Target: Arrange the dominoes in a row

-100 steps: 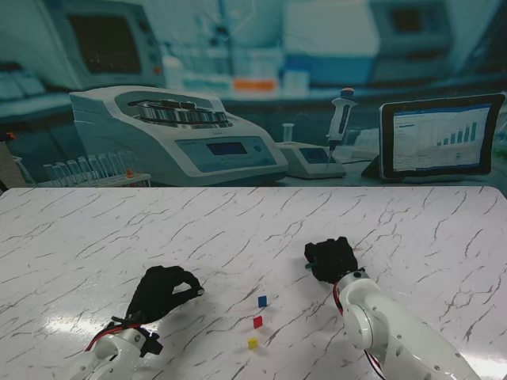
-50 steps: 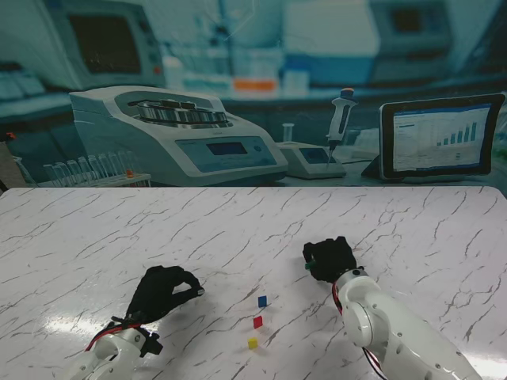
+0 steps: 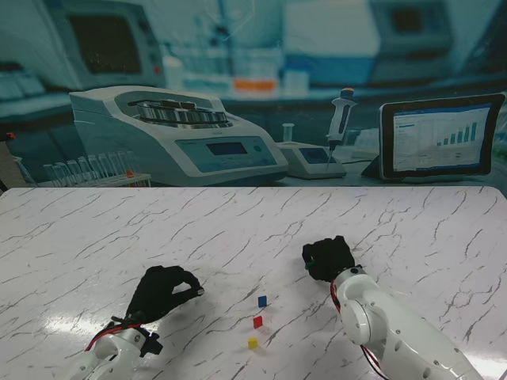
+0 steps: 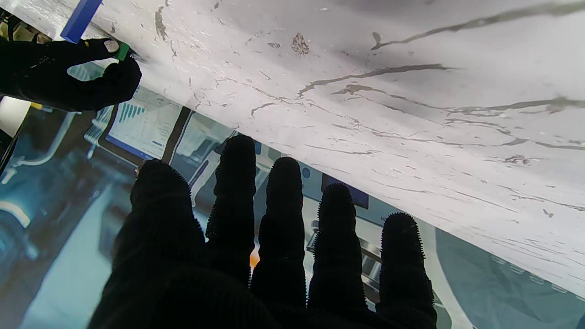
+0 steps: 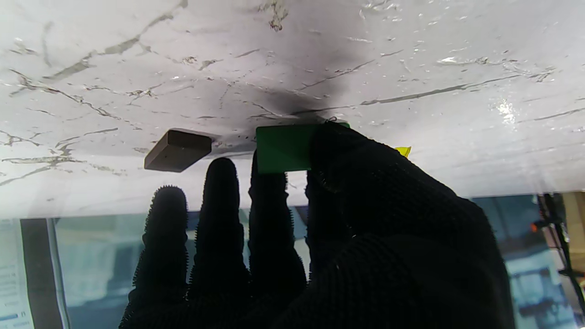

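Three small dominoes stand in a short line on the marble table (image 3: 238,222): blue (image 3: 262,301), red (image 3: 257,321) and yellow (image 3: 253,343). My right hand (image 3: 329,259) is to their right and farther from me, shut on a green domino (image 5: 283,148) pinched between thumb and fingers (image 5: 269,183) just over the table. A brown domino (image 5: 178,150) lies flat beside it, and a yellow corner (image 5: 403,151) peeks past the thumb. My left hand (image 3: 162,291) rests left of the line, fingers (image 4: 283,201) extended and holding nothing. Its wrist view shows the blue domino (image 4: 81,18) and my right hand (image 4: 68,75).
Lab gear lines the table's far edge: a centrifuge (image 3: 174,134), a pipette on a stand (image 3: 341,119) and a tablet (image 3: 440,136). A rack of tubes (image 3: 87,170) stands at the far left.
My right hand has crept slightly to the left with the green domino. The left hand and the three standing dominoes have not moved.
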